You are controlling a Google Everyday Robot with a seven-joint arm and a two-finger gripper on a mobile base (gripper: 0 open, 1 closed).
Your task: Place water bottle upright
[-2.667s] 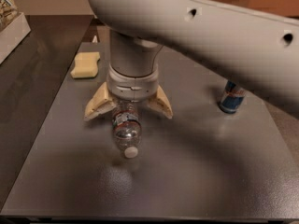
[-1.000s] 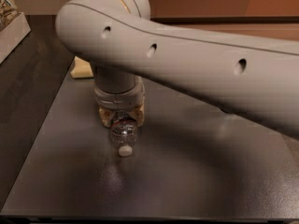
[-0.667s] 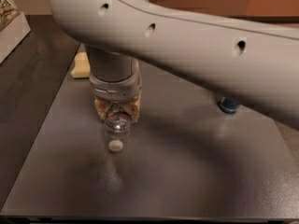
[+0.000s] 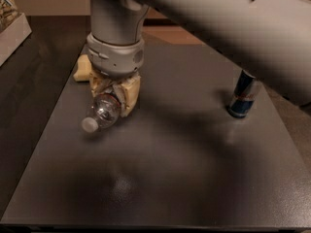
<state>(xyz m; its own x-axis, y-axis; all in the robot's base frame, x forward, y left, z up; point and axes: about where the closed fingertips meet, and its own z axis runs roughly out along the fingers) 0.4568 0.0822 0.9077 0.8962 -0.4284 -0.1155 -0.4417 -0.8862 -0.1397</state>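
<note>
The water bottle (image 4: 103, 111) is a small clear plastic bottle with a white cap that points toward the front left. It is tilted and held off the dark table (image 4: 160, 178). My gripper (image 4: 115, 95) hangs from the grey arm at the upper left and its tan fingers (image 4: 130, 92) are shut on the bottle's body. The bottle's label and base are hidden behind the fingers.
A blue-and-silver drink can (image 4: 242, 95) stands upright at the right of the table. A yellow sponge (image 4: 82, 68) lies behind the gripper at the left. A white box (image 4: 10, 28) stands at the far left edge. The big grey arm crosses the top right.
The gripper closed on the bottle and lifted it off the table. The arm swung, the bottle tilted with its cap toward the front left, and the can came back into view.
</note>
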